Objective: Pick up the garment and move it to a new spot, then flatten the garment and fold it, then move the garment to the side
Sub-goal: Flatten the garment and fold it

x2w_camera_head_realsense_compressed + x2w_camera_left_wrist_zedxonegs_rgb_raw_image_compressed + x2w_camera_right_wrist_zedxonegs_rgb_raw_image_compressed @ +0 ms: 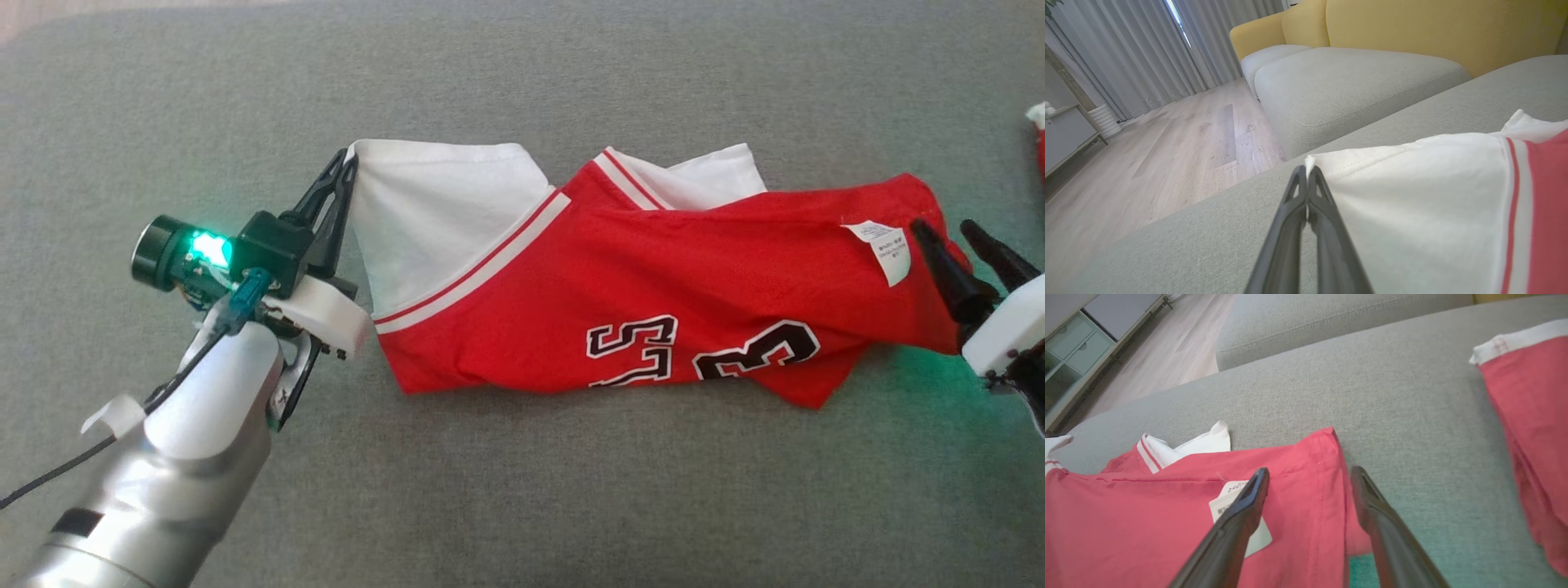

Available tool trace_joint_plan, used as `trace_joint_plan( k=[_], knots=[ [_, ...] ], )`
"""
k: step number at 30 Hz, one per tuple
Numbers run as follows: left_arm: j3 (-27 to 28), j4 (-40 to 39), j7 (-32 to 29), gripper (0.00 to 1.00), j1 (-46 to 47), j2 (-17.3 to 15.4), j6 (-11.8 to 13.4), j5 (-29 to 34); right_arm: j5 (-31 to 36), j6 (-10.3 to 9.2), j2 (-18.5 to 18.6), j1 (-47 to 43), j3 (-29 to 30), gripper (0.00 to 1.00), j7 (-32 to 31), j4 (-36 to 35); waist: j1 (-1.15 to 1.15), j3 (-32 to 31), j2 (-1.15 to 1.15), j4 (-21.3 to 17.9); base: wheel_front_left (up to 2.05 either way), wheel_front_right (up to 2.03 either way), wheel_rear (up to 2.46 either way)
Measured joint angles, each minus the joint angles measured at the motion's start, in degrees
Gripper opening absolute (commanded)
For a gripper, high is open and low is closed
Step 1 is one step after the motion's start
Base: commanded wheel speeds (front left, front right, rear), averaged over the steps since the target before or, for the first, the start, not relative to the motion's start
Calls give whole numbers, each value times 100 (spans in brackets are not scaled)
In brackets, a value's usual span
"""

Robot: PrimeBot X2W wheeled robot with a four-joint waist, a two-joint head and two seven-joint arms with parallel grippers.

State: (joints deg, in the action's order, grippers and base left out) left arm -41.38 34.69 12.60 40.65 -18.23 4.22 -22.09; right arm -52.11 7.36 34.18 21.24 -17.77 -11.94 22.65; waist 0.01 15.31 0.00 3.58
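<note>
The garment (653, 286) lay on the grey cushion (522, 490) with its long axis running from the left gripper (349, 167), clenched on its white corner, to the right gripper (947, 229), whose spread jaws straddled the red hem without gripping it

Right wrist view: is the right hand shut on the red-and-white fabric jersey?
No, the right hand has its two dark fingers wide apart over the edge of the red-and-white fabric jersey.
</note>
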Motion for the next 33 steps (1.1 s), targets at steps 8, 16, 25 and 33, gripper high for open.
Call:
trace_joint_plan(
  k=[8,16,25,33],
  knots=[
    [-24,-170,-51,0,-2,-55,60,-1,-538,0,190,89,-236,100,65,130,0,7,0,113,0,0,0],
    [-76,-367,-126,0,-2,-85,88,-2,-654,0,308,383,-514,83,281,411,0,138,0,197,0,0,0],
    [-126,-433,-171,0,0,-85,90,-3,-840,0,363,589,-912,4,344,694,0,221,0,292,0,0,0],
    [-152,-416,-90,0,-2,-100,135,-37,-838,0,543,784,-1158,0,942,779,0,49,0,274,0,0,0]
  ],
)
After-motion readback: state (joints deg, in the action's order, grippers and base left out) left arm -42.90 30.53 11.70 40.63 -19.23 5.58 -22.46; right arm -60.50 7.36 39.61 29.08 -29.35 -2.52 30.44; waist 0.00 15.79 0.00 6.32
